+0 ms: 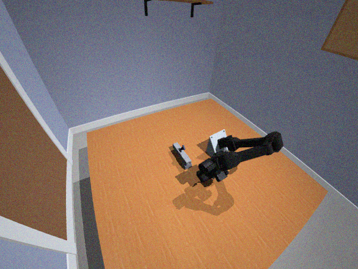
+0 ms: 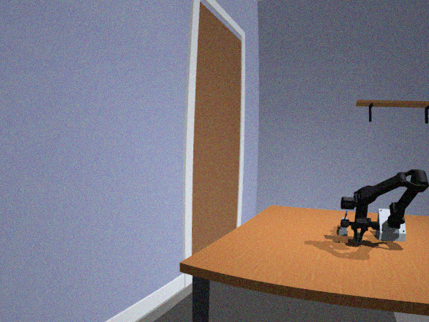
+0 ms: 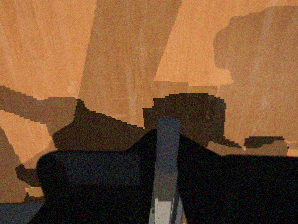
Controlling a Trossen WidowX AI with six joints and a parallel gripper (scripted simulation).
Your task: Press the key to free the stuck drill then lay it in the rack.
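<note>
The gripper (image 1: 204, 180) is clamped on the drill (image 3: 166, 165), low over the table (image 2: 278, 256) beside the grey block (image 1: 182, 156). Only the wrist view shows the drill's grey shaft between the jaws.

Grey drill (image 3: 166, 165) clamped upright, grey block (image 1: 182, 156) with dark key (image 1: 182, 148) nearby on table

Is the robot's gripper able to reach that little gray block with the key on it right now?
Probably yes: the gray block lies close beside the gripper with nothing between them, but the gripper is already shut on a thin gray rod, likely the drill.
</note>
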